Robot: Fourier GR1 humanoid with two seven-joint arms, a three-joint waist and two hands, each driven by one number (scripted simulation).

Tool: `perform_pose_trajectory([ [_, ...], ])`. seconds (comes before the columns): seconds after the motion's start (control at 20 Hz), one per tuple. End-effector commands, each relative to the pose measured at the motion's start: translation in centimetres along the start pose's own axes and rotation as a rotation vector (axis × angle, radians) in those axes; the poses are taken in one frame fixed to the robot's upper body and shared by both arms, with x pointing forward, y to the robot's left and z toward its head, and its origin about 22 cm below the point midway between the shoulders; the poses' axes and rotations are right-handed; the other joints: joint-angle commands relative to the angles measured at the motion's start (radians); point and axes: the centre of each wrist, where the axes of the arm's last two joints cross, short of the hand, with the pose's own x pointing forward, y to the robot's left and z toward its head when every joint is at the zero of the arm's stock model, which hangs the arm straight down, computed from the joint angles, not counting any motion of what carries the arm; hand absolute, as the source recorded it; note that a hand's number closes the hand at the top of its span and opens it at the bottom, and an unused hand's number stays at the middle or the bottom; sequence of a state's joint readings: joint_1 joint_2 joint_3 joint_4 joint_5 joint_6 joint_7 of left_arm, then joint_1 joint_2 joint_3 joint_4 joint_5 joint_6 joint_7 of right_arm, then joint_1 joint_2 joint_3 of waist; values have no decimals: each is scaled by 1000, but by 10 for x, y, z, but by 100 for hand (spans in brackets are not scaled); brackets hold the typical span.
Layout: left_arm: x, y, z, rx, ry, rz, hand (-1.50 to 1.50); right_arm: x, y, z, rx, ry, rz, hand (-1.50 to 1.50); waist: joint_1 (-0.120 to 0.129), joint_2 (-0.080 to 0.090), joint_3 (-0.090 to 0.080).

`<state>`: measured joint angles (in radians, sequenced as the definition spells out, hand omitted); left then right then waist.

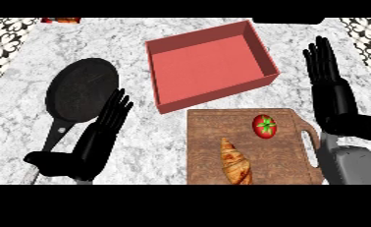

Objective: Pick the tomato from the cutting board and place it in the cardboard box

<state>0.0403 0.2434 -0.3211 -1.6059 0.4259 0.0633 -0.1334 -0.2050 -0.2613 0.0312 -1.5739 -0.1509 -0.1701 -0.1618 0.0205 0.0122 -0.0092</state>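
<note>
A red tomato (264,126) with a green stem lies near the far right of the wooden cutting board (210,137). Beyond the board sits the reddish cardboard box (211,64), open on top and holding nothing. My right hand (331,91) is at the right edge, to the right of the tomato and apart from it, fingers straight and pointing away, so it is open. My left hand (98,137) rests at the lower left on the counter, fingers straight, open, far from the tomato.
A croissant (236,162) lies on the board's near part, just below the tomato. A black frying pan (81,88) sits at the left, its handle running under my left hand. The marble counter (145,137) shows between pan and board.
</note>
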Motion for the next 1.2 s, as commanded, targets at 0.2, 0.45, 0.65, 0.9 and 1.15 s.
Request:
perform_pose_trajectory([
  [0.2,27,72,-2,281,39,-477,0,18,18,-38,-24,-110,-64,-150,10,-8,12],
  [0.45,23,80,9,314,130,-544,0,-31,3,-1,-400,137,227,-150,-13,-11,10],
  [0.65,33,70,-14,336,135,-563,0,-46,27,19,-361,60,178,-150,-21,-12,10],
  [0.9,32,89,-3,356,147,-570,0,-30,-27,23,-121,180,485,-150,-29,-15,7],
  [1.15,35,78,-2,351,153,-568,0,-6,-48,16,92,322,760,-150,-26,-18,6],
])
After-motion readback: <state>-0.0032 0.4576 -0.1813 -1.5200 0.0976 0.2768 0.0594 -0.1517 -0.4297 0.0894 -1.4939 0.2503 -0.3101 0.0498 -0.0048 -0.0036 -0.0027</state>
